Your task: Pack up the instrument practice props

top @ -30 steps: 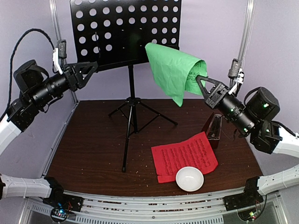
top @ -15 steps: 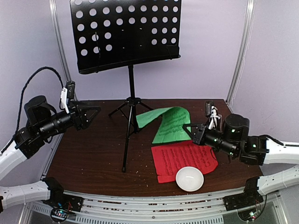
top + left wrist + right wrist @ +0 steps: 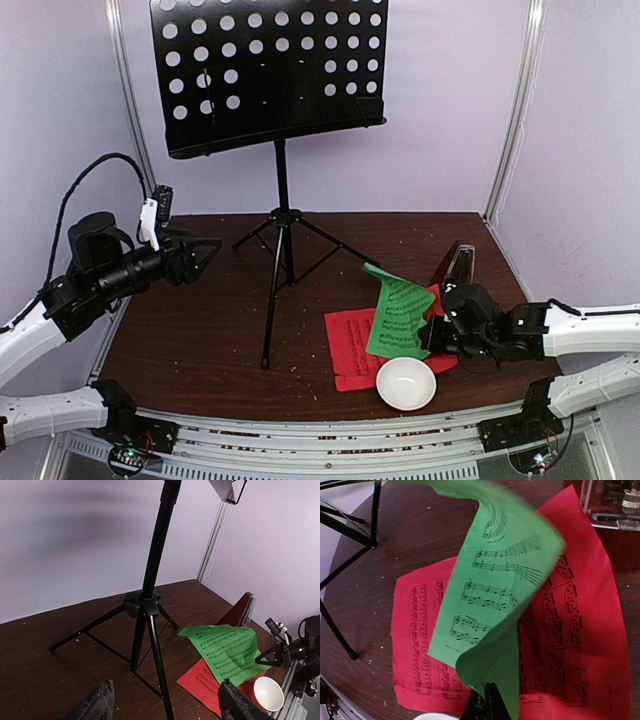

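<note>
A green sheet [image 3: 398,318] and a red sheet [image 3: 352,345], both printed with black staves, on a pale-speckled dark-brown table [image 3: 200,330]; at the far side, a black stand [image 3: 268,75] patterned with rows of round holes; near right, a plain white bowl [image 3: 406,383].

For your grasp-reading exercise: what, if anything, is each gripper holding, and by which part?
The right gripper pinches the green music sheet at its lower edge; the left gripper, open, holds nothing.
</note>
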Tool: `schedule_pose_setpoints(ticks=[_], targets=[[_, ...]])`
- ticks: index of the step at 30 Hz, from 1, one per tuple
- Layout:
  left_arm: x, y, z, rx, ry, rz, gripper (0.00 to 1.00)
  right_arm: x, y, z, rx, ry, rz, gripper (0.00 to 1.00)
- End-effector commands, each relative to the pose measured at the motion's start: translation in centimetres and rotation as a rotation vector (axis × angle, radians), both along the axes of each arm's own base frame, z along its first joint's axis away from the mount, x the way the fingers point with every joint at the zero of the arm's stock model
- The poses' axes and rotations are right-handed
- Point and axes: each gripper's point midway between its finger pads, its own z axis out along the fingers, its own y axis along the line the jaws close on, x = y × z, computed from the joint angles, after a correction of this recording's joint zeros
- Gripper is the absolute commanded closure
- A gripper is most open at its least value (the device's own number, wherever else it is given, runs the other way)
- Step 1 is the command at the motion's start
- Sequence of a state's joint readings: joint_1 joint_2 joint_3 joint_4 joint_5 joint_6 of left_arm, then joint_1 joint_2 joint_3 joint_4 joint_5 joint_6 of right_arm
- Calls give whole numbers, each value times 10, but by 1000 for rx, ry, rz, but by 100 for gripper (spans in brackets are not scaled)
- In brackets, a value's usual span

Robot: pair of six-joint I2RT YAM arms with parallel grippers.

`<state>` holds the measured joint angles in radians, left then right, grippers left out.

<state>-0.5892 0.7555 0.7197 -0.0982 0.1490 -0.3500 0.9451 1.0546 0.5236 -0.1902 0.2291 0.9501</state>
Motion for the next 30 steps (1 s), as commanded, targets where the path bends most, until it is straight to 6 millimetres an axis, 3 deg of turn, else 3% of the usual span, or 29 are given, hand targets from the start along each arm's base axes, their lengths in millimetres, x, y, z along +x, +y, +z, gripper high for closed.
schedule_pose_setpoints(ticks=[1,8,15,18,21,30], targets=[[7,-2,3,-35,-21,17,26,-5,-24,-25,-127,70,-46,100],[9,0,-3,-31,-6,30,25,-3,-28,-39,-205,103,-44,100],[7,2,-12,-37,17,37,25,2,-25,-29,-194,77,-50,98],[7,1,-19,-57,41,37,25,3,-25,-20,-174,55,-56,87],[7,-2,-34,-101,89,30,25,6,-25,-4,-140,18,-61,70],[-1,-31,-69,-263,213,-119,23,11,-42,63,-14,-197,-102,23]])
